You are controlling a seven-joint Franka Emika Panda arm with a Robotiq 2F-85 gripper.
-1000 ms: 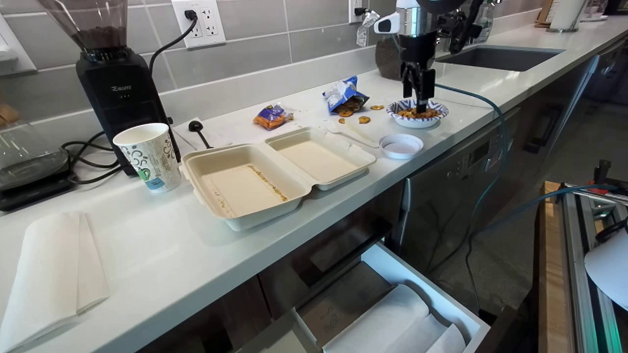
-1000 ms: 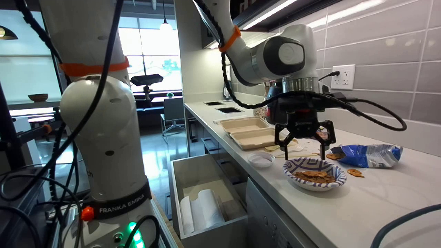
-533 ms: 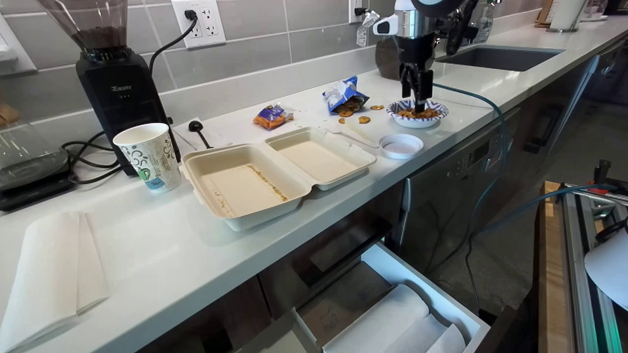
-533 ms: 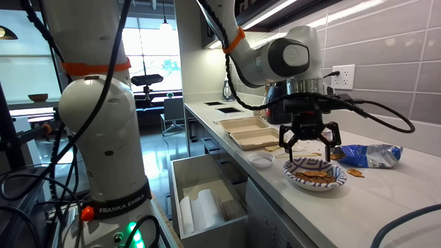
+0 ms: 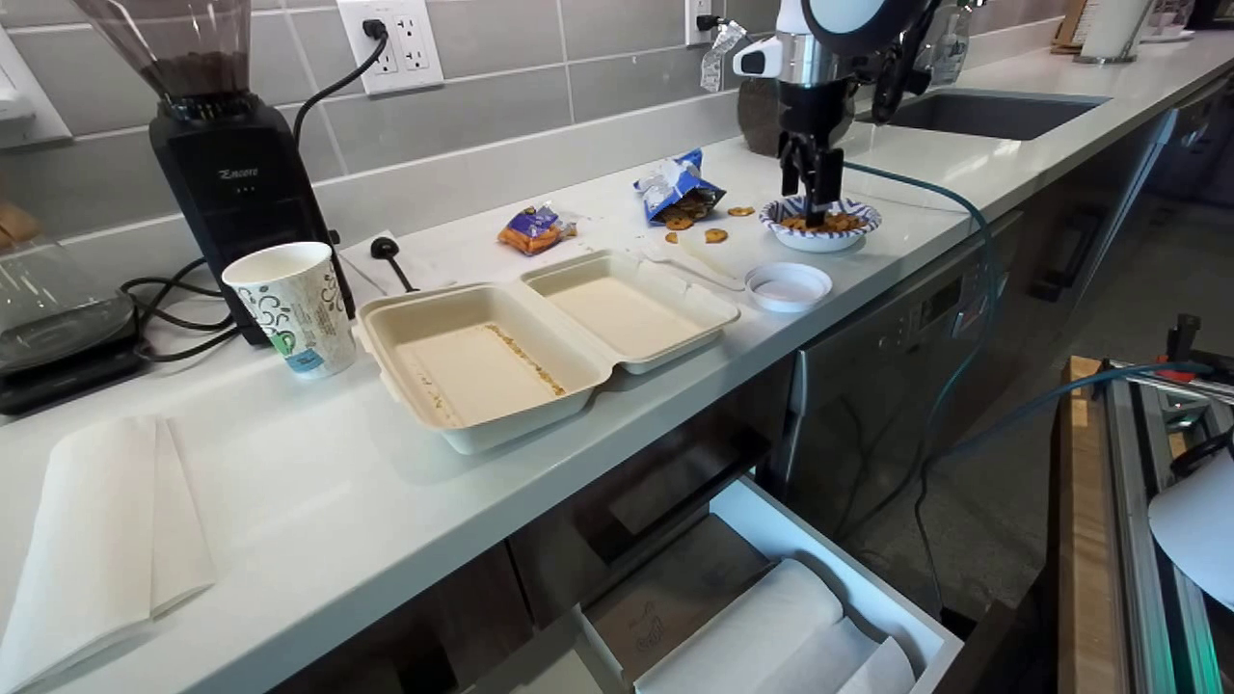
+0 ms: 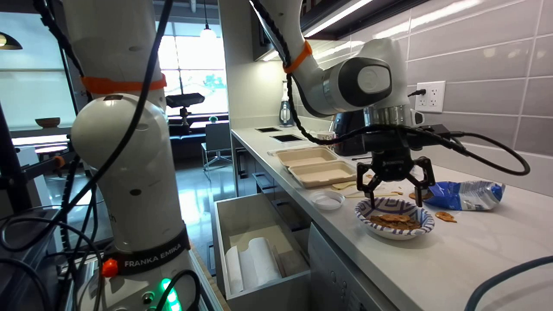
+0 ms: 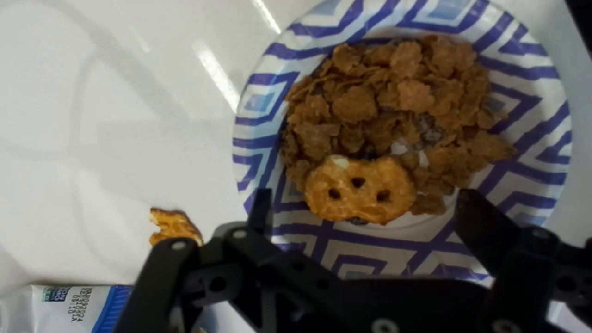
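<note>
My gripper is open and empty, pointing down over a white bowl with a blue zigzag rim. The gripper (image 5: 812, 198) (image 6: 395, 205) shows in both exterior views, as does the bowl (image 5: 819, 243) (image 6: 389, 235). In the wrist view the bowl (image 7: 259, 122) holds brown cereal flakes (image 7: 393, 101) and a pretzel crisp (image 7: 360, 189), which lies between the fingertips (image 7: 364, 196) in that view. I cannot tell whether a fingertip touches the bowl's rim. A loose crisp (image 6: 445, 216) and an open blue bag (image 6: 464, 196) with crisps at its mouth lie beside the bowl.
A small white dish (image 5: 789, 289), a plastic spoon (image 5: 709, 270) and an open takeout container (image 5: 463, 366) stand along the counter. A small snack bag (image 5: 533, 229), paper cup (image 5: 297, 313) and coffee grinder (image 5: 236, 193) are farther along. A drawer (image 6: 263, 242) stands open below. A cable (image 6: 505, 276) crosses the counter.
In an exterior view the gripper has moved right, toward the blue bag, and slightly down. It stays open. The bowl, crisps and bag have not moved.
</note>
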